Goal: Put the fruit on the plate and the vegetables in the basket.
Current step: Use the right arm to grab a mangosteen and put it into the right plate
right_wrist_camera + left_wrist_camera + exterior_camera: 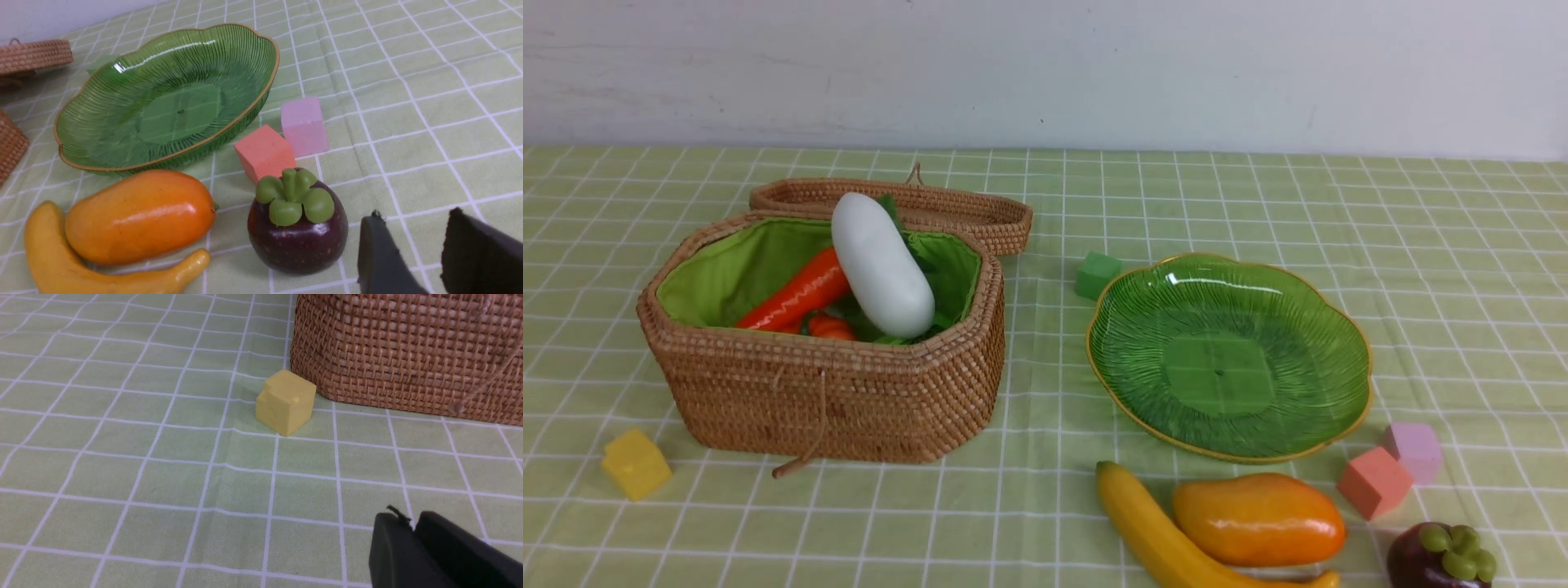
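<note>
The wicker basket (849, 392) stands open at the left, its lid (947, 214) lying behind it. Inside lie a white radish (882, 265), an orange carrot (796, 296) and a small orange pumpkin (831, 327), partly hidden. The green glass plate (1307, 302) at the right has nothing on it. In front of it lie the banana (1143, 523), mango (1258, 518) and mangosteen (1441, 559). My right gripper (414, 214) stands open just beside the mangosteen (298, 232), nothing between its fingers. My left gripper (412, 518) is shut and empty, low over the cloth near the basket (408, 351).
Foam cubes lie about: a yellow one (636, 463) by the basket's front left corner, a green one (1097, 274) behind the plate, and a salmon one (1374, 482) and a pink one (1414, 449) between plate and mangosteen. A white wall runs behind the checked green cloth.
</note>
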